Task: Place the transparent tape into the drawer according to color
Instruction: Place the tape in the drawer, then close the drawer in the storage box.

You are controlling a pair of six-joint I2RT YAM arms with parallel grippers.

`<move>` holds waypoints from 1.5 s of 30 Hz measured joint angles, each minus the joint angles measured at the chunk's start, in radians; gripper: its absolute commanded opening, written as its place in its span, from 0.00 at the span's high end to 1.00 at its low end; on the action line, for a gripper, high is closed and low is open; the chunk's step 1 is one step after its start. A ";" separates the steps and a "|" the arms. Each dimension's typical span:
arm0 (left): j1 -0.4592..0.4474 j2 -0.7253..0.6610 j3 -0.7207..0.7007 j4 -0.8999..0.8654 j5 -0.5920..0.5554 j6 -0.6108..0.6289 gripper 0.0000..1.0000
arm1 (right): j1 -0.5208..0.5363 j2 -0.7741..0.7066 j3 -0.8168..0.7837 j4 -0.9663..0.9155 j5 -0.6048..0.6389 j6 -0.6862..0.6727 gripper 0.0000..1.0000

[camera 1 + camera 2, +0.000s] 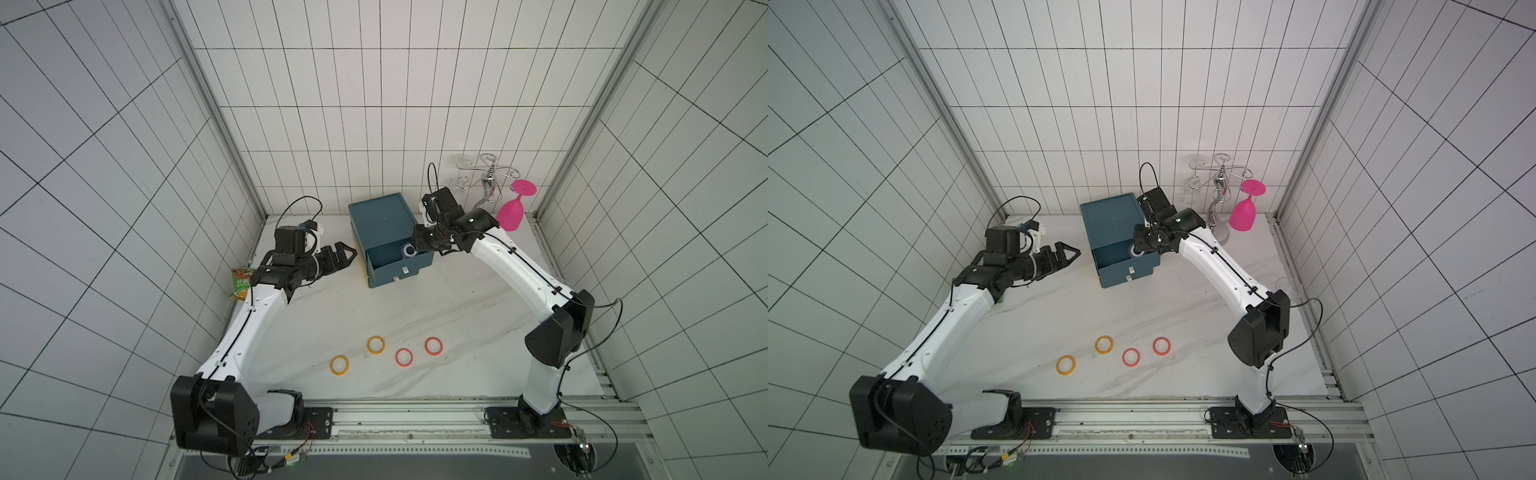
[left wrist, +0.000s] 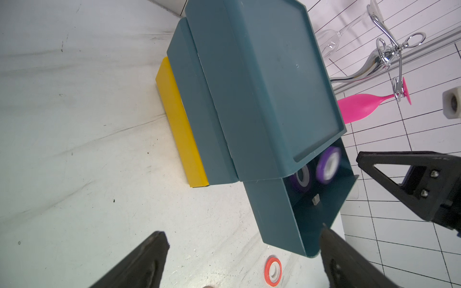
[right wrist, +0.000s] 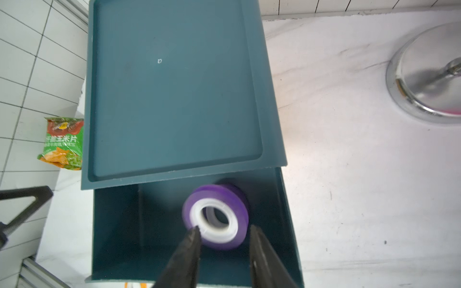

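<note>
Your right gripper (image 3: 224, 228) hangs over the pulled-out top drawer (image 3: 114, 224), jaws partly spread, with nothing pinched between them. A purple tape roll (image 3: 237, 202), blurred, sits just past the fingertips inside the drawer. One tip overlaps its white core, but you cannot tell whether it touches. The left wrist view shows you a second purple roll (image 2: 296, 183) just beside it in the same drawer. Your left gripper (image 1: 343, 254) is spread wide and holds nothing, hovering near the teal cabinet (image 1: 380, 216) on the left arm's side without touching it. A yellow drawer (image 2: 179, 124) sits at the cabinet's bottom, barely protruding. On the table (image 1: 457, 311), well apart from the cabinet and nearer the arm bases, two orange-yellow rolls (image 1: 375, 345) (image 1: 339, 365) and two red-pink rolls (image 1: 403, 357) (image 1: 433, 346) lie flat.
</note>
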 measured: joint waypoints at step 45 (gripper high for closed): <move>-0.153 0.400 0.417 -0.141 -0.180 0.013 0.52 | 0.072 -0.380 -0.591 0.345 -0.113 0.064 0.27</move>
